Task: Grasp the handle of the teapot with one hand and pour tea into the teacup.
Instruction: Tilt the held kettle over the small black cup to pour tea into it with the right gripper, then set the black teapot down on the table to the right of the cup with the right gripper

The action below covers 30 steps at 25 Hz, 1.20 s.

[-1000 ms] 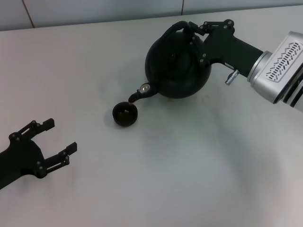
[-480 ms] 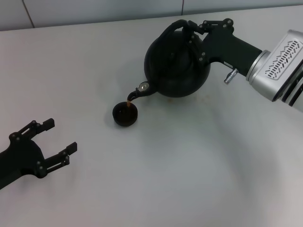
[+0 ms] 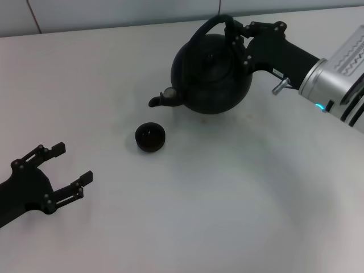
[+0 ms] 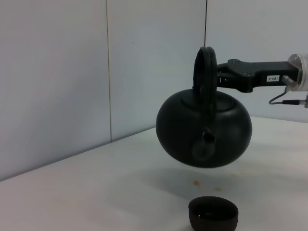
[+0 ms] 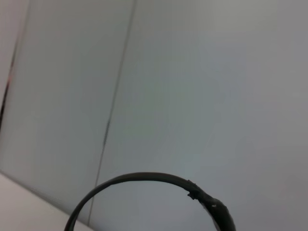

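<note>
The black round teapot (image 3: 211, 74) hangs above the table, nearly level, with its spout pointing toward the teacup. My right gripper (image 3: 235, 32) is shut on the thick side of its arched handle (image 3: 203, 29). The small black teacup (image 3: 150, 137) stands on the table below and in front of the spout, apart from it, with dark liquid inside. In the left wrist view the teapot (image 4: 204, 127) floats above the teacup (image 4: 213, 213), the handle (image 4: 207, 79) upright. The right wrist view shows only the handle's arc (image 5: 144, 178). My left gripper (image 3: 73, 163) is open and empty at the near left.
The white table (image 3: 227, 199) runs back to a pale panelled wall (image 3: 114, 11). A few small brown drops (image 4: 195, 182) lie on the table under the teapot.
The teapot has tipped back to nearly level, its spout lifted away from the teacup. The brown stream seen half a second ago has stopped. The left arm has not moved.
</note>
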Each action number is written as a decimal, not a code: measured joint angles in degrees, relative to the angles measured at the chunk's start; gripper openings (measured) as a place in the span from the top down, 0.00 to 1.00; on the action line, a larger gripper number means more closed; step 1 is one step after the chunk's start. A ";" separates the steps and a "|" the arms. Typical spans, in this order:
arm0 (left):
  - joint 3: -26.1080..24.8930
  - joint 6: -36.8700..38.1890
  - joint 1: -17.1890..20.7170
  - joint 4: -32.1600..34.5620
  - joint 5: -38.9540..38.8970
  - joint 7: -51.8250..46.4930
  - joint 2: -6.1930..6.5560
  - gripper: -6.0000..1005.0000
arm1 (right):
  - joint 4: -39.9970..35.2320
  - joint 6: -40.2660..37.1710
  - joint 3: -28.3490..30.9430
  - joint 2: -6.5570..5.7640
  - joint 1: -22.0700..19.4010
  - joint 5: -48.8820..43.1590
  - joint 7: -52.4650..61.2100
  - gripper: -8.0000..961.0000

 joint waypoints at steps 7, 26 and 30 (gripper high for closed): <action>0.00 0.00 0.00 0.00 0.00 0.00 0.00 0.15 | -0.08 -0.29 0.54 -0.01 -1.11 1.47 6.62 0.90; 0.34 0.00 0.00 0.00 0.00 0.00 0.06 0.15 | 0.85 -2.03 0.66 0.02 -8.50 7.83 15.19 0.90; 0.43 0.00 0.00 0.00 0.04 0.00 0.04 0.15 | 0.85 -2.03 0.66 0.02 -9.32 8.75 15.29 0.90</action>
